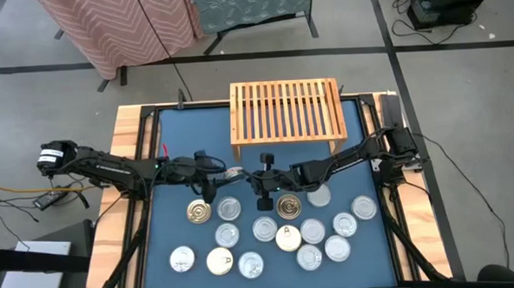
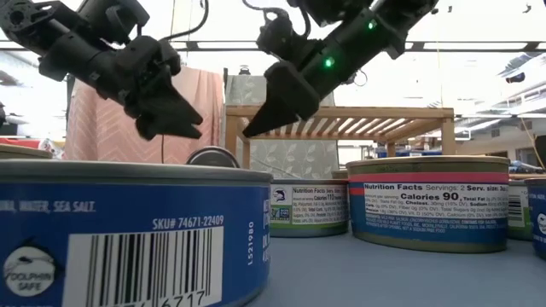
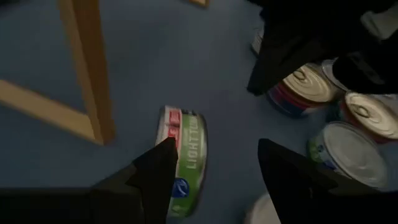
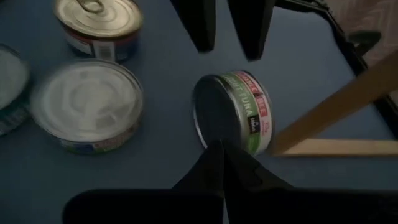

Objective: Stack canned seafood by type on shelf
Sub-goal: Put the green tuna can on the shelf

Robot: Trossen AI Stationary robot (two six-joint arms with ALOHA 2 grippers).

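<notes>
Green-labelled tuna can point(image 4: 233, 112) on its edge at frame centre, on the blue tabletop point(image 4: 155, 162), beside a leg of the wooden shelf point(image 1: 285, 112). Bracketed by both grippers: left gripper point(image 3: 214, 168) fingers spread wide either side, gripping nothing; right gripper point(image 4: 224, 152) fingers pinched together, empty, just right of the can. Other cans point(image 1: 265, 229) clustered lower centre in the high view. Risk: a round can on edge, likely to roll away or topple flat if nudged off-centre.

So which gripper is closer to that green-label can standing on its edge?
Too close to call. The green-label can stands on edge between them: the left gripper, fingers open, hangs over one side, while the shut right gripper hangs at its flat end.
</notes>
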